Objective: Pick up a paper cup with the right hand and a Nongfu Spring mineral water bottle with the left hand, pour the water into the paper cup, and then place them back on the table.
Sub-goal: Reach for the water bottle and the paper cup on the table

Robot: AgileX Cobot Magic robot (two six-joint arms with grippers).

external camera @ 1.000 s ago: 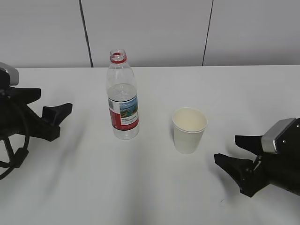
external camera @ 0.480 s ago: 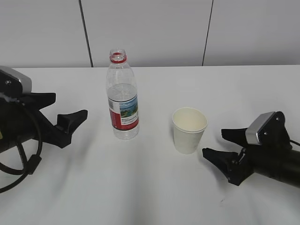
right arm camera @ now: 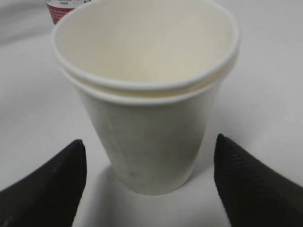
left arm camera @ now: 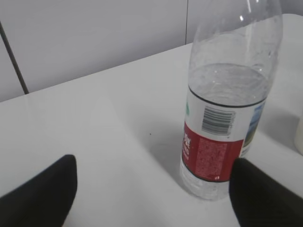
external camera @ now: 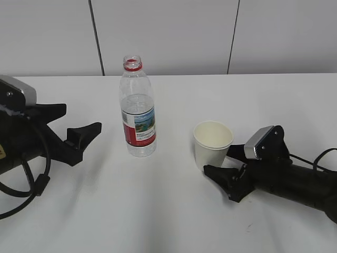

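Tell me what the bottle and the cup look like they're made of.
Bottle: clear, glossy plastic by the look, see-through with water inside, under a printed label.
Cup: likely matte cream paper, with a rolled rim; the right wrist view shows a doubled rim, perhaps two nested cups.

You get bright, even, diffuse light across all three views. In the exterior view the white desk [external camera: 174, 211] shows only soft, pale shadows beside the bottle [external camera: 138, 108] and under the right pincer [external camera: 225, 166]. No harsh glare appears; small highlights glint on the bottle's clear plastic in the left wrist view. That view is sharp on the label, but the dark fingertips [left arm camera: 265, 196] at the bottom corners are blurred. In the right wrist view the paper cup [right arm camera: 147, 90] fills the frame, slightly soft, with fuzzy fingertips [right arm camera: 47, 189] and a faint shadow at its base.
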